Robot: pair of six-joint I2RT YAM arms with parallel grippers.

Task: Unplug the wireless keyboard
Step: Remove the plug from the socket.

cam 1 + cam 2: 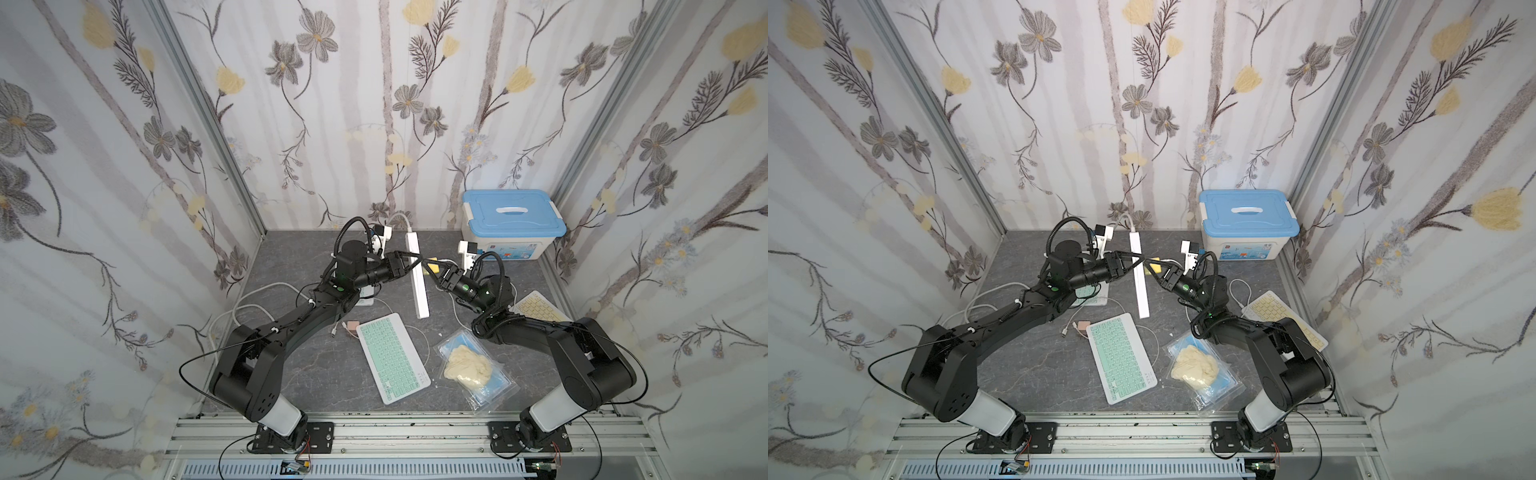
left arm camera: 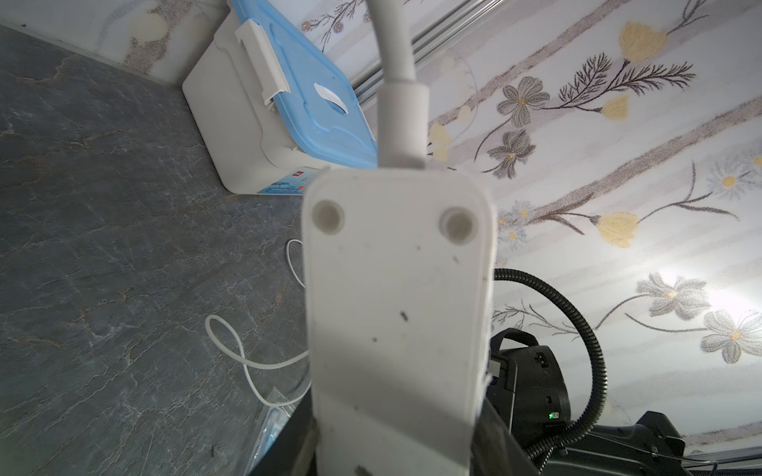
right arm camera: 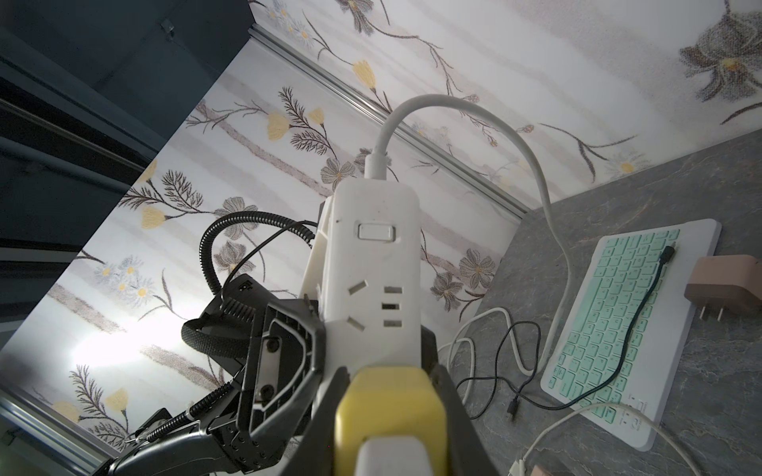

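Observation:
My left gripper [image 1: 409, 259] [image 2: 396, 445] is shut on a long white power strip [image 1: 419, 286] [image 1: 1140, 286] [image 2: 396, 309] [image 3: 375, 263], holding its far end off the table. A yellow plug [image 1: 433, 266] [image 1: 1155, 266] [image 3: 389, 408] sits against the strip's socket face, and my right gripper [image 1: 436, 272] [image 3: 389, 437] is shut on it. Whether its prongs are still seated is hidden. A cream-yellow keyboard [image 1: 536, 307] [image 1: 1273, 311] lies partly under the right arm, with a white cable loop [image 1: 1237, 291] beside it.
A mint keyboard [image 1: 392, 357] [image 1: 1121, 357] lies mid-table with a pink adapter [image 1: 352, 328] by its corner. Another mint keyboard [image 3: 618, 329] carries a black cable. A bagged glove pack [image 1: 469, 365] lies right of centre. A blue-lidded box [image 1: 513, 220] [image 2: 288, 103] stands at the back right.

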